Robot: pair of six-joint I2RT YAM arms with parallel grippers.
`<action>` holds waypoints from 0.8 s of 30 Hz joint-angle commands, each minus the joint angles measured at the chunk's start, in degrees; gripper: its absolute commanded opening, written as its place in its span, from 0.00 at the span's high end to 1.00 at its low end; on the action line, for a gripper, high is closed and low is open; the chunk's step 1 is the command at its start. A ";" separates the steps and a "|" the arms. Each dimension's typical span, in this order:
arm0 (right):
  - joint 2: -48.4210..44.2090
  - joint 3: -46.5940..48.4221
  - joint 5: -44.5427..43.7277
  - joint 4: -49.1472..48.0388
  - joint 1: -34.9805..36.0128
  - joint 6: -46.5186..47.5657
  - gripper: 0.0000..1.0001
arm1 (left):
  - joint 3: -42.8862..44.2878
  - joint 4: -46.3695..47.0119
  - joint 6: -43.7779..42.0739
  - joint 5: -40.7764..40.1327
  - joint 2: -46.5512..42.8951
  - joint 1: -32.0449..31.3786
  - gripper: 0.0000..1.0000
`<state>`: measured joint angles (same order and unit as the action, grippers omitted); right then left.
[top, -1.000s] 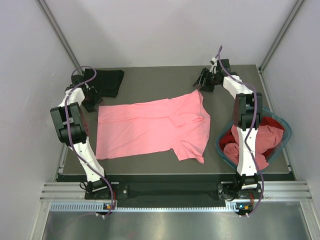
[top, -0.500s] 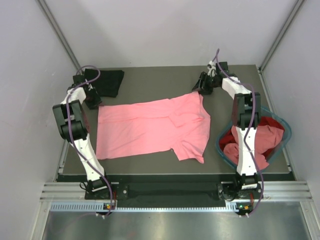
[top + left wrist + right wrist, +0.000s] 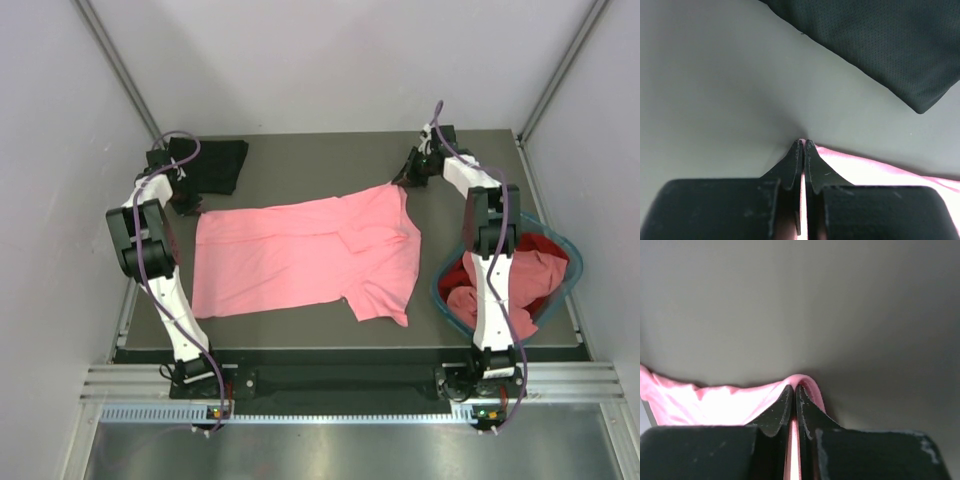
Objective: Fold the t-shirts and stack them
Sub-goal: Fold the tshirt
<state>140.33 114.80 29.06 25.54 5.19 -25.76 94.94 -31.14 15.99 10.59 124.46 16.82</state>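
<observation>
L gripper point(image 3: 803, 143) & R gripper point(image 3: 794, 388): jaws pinched narrow on hem of smooth salmon tee point(image 3: 300, 255). Black tee point(image 3: 880, 40), fine-mesh knit, lies beyond L jaws, to the right.

Soft even overhead light, faint shadows — wrist views dimmer, softer

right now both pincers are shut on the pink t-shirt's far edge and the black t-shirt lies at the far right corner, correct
Not quite: the black t-shirt lies at the far left corner, as the top external view shows. The left pincer and right pincer are shut on the far edge of the pink t-shirt.
</observation>
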 commanded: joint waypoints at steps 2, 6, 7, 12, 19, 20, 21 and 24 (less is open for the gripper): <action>1.43 1.73 -4.62 -5.67 -0.88 -5.78 1.00 | 1.39 2.66 2.03 -2.67 2.01 0.23 1.00; 1.87 2.35 -5.50 -10.32 -1.06 -8.87 1.00 | 1.74 4.76 4.04 -3.64 1.92 0.23 1.00; 1.96 2.53 -5.59 -11.47 -1.06 -9.48 1.00 | 2.01 5.55 4.40 -3.73 2.10 0.23 1.00; 4.24 6.57 -5.33 -14.02 -1.06 -12.12 1.00 | 3.06 7.66 6.16 -4.35 2.19 0.41 1.00; 3.90 7.45 -6.03 -16.66 -1.15 -12.12 1.00 | 5.17 10.30 7.57 -5.76 3.06 0.67 1.00; 3.72 7.37 -6.38 -16.84 -1.24 -12.04 1.00 | 5.61 10.22 7.83 -6.10 3.33 0.85 1.00; 3.55 7.45 -6.56 -17.10 -1.15 -12.03 1.00 | 6.57 10.30 8.00 -6.02 3.68 0.85 1.00; 3.19 7.63 -7.35 -17.89 -1.24 -12.12 1.00 | 7.72 10.92 8.97 -5.58 4.29 1.02 1.00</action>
<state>144.55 119.07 23.92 12.03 4.64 -37.78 99.59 -24.67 23.70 6.44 128.25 16.84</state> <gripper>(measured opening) 0.010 0.018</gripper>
